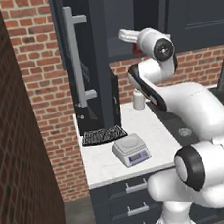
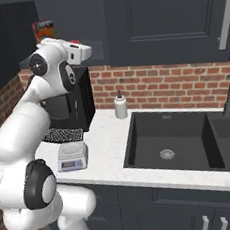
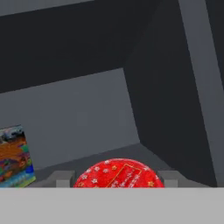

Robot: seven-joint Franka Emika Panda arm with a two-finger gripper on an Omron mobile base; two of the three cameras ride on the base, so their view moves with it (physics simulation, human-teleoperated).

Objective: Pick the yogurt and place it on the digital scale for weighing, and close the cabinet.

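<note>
Clearly clamped on the yogurt (image 3: 118,173): red patterned cup seated between the two grey fingertips (image 3: 61,179) at six o'clock of the hand view, gripper (image 3: 117,180) closed onto its sides. Probably light and rigid enough, though thin-walled if plastic, so best squeezed no harder than needed; smooth printed skin likely a bit slippery. Best held across the round body, below the rim, kept upright to spare the lid.

Closest in the left base view, the digital scale (image 1: 131,150) at six o'clock on the white counter (image 1: 150,129), plate bare, with a black ribbed mat (image 1: 104,134) just behind at nine o'clock of it. Farther back, a white pump bottle (image 1: 138,99) by the brick wall. Higher, at twelve o'clock, the cabinet (image 1: 84,48) standing open, door swung out with its long silver handle (image 1: 76,59) facing forward, hand reaching into the opening. Deeper inside, a colourful box (image 3: 15,155) at nine o'clock of the hand view, against the grey back wall.
</note>
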